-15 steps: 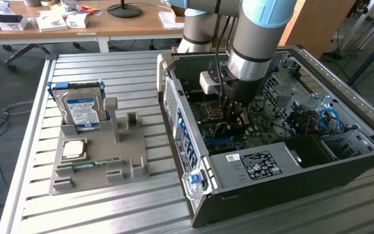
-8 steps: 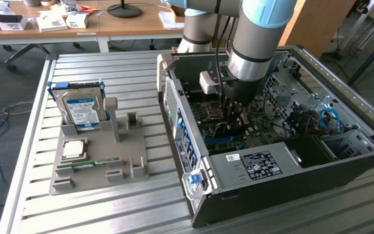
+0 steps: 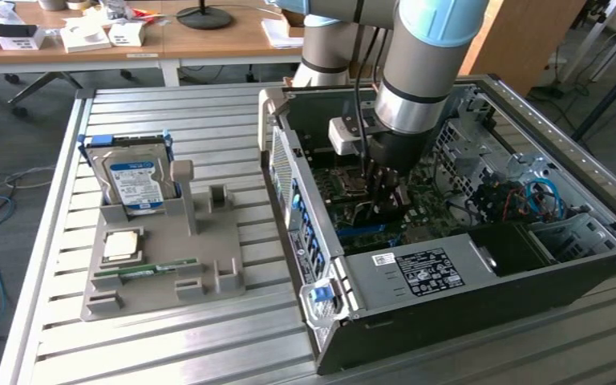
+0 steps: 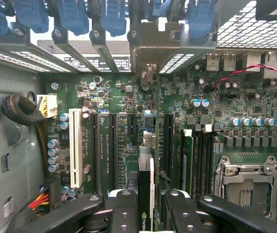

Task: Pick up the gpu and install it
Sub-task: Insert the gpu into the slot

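Install step in hand: the claw (image 4: 147,200), clamped on the gpu (image 4: 146,179), holds it edge-down over the motherboard (image 4: 128,97), where seating calls for squaring it with a long slot (image 4: 169,141).

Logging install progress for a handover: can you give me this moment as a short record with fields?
gripper: inside the open computer case, shut on the gpu
gpu: held edge-on over the motherboard, running along its expansion slots; whether it is seated cannot be told
grey parts stand: outside the case, on the slatted table
on the stand: hard drive upright, square chip lying flat, memory stick standing on its long edge
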